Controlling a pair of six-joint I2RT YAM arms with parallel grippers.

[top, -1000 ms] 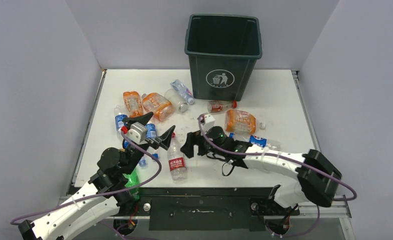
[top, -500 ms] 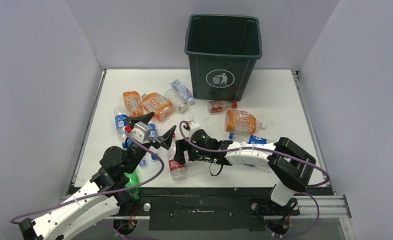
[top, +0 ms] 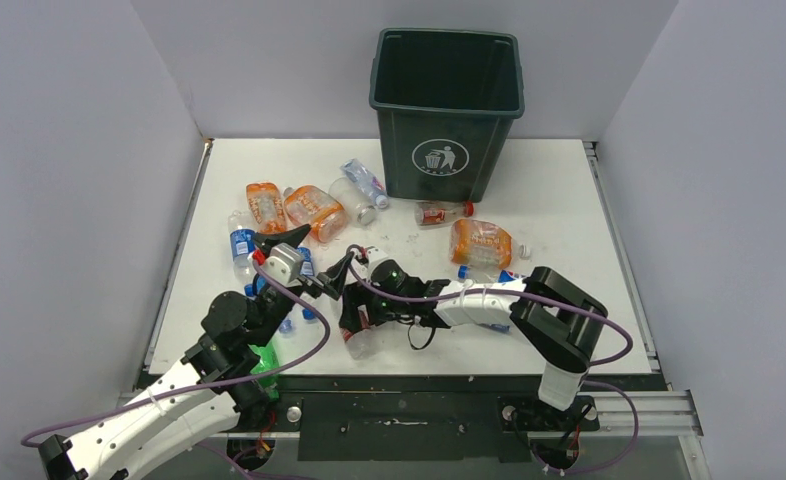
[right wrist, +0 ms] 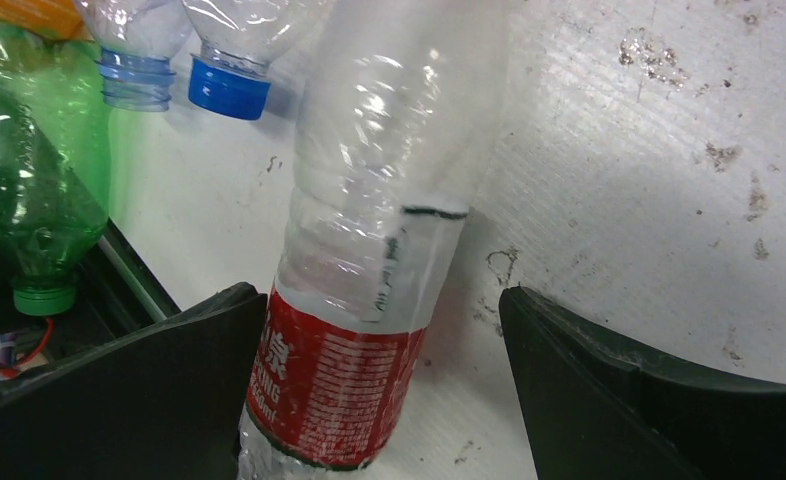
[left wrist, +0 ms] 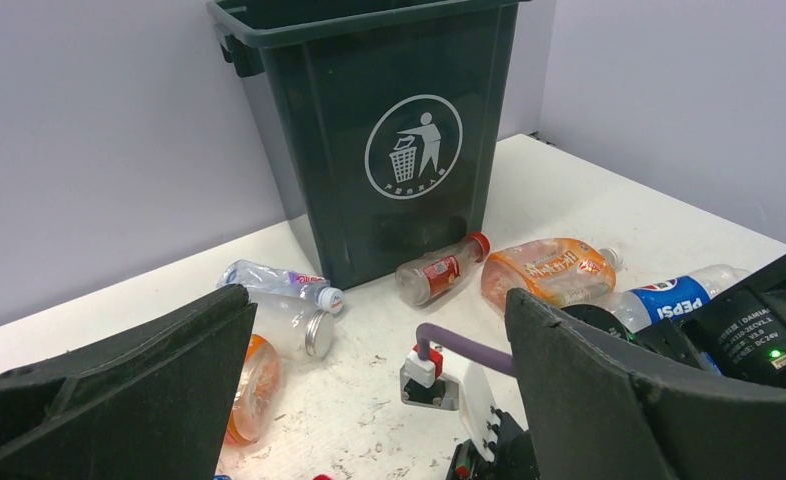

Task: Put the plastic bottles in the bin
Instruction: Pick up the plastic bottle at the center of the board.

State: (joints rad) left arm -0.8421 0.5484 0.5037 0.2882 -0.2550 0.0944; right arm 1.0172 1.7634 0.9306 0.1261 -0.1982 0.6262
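Plainly, the right hand (right wrist: 384, 330) is released, its two dark fingers spread wide and set down astride a clear crushed plastic bottle with a red label (right wrist: 369, 260), gripping nothing yet. The bottle lies off-centre in that gap, close to the finger at 9 o'clock and well apart from the one at 3 o'clock. As I judge it, a closing squeeze may shove the bottle sideways before both pads bite. The thin, glossy, dented wall could also buckle and squirt out lengthwise.

Just beyond, at about 10 o'clock in the wrist view, lie a green plastic bottle (right wrist: 34, 190) and a blue-capped clear bottle (right wrist: 229, 85). A skidding bottle could knock them nearer the bench (right wrist: 669, 200) edge.

The left hand (top: 307, 258) is released too, hanging just beside the right wrist at its 10 o'clock. The purple cable (left wrist: 464, 342) on that wrist loops between its fingers' line of sight. Lifting the right arm here risks a clash or a snag.

The tall dark green square bin (top: 447, 100) stands at 12 o'clock, at the far side of the bench. A long bottle carried low could strike its rim and drop outside.
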